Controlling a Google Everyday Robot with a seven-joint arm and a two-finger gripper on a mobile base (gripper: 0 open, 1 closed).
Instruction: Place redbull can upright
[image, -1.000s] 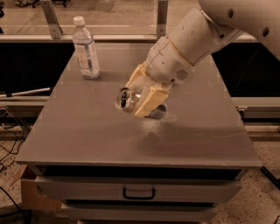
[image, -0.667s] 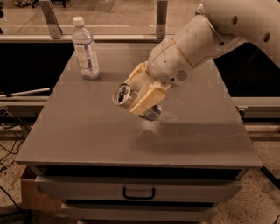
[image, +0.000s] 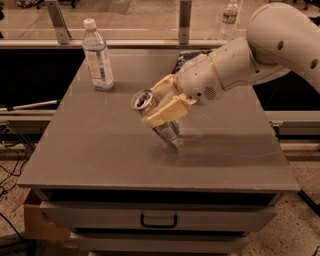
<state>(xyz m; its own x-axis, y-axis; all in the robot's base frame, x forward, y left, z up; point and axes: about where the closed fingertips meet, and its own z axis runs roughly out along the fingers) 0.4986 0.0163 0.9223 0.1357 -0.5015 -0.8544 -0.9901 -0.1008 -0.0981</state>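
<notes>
The redbull can (image: 167, 131) is a slim silver-and-blue can with its pull-tab top (image: 141, 99) facing up and to the left. It is tilted, with its lower end close to the grey table top (image: 100, 150) near the middle. My gripper (image: 159, 104) is shut on the redbull can, its cream fingers (image: 167, 111) clamped across the upper half. The white arm (image: 250, 55) reaches in from the upper right.
A clear plastic water bottle (image: 97, 56) with a white cap stands upright at the table's back left. A dark blue object (image: 187, 55) lies at the back behind the arm. A drawer handle (image: 158, 220) shows below the front edge. Another bottle (image: 229, 17) stands beyond the rail.
The gripper has turned the can more upright; the can's top now points more upward than before.
</notes>
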